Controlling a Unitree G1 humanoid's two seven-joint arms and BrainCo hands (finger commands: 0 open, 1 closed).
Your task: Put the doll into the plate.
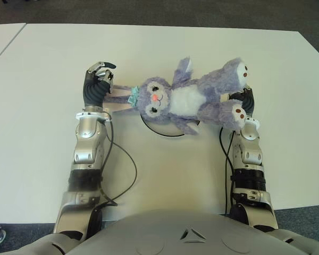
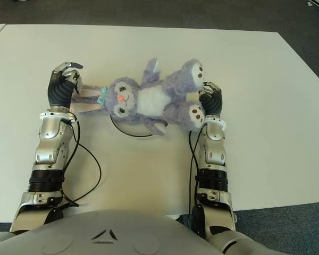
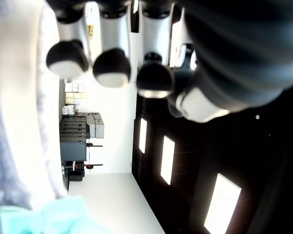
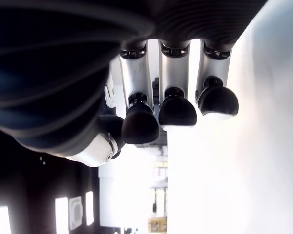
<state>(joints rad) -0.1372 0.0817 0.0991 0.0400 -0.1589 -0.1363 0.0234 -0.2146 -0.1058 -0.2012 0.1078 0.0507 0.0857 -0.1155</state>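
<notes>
A purple plush doll (image 1: pixel 186 101) with a white belly and a teal bow (image 3: pixel 44 217) lies on its back across the white plate (image 1: pixel 165 135). Only a dark arc of the plate's rim shows below it. My left hand (image 1: pixel 98 79) is by the doll's long ear (image 3: pixel 19 122), which runs alongside it. Its fingertips (image 3: pixel 111 67) are loosely bent with nothing between them and the thumb. My right hand (image 1: pixel 244 101) sits between the doll's two feet. Its fingertips (image 4: pixel 176 111) are bent and close on nothing.
The white table (image 1: pixel 287 79) stretches wide on all sides of the doll. Dark floor lies beyond the far edge and at the near corners. Black cables (image 1: pixel 130 164) trail from both forearms over the near part of the table.
</notes>
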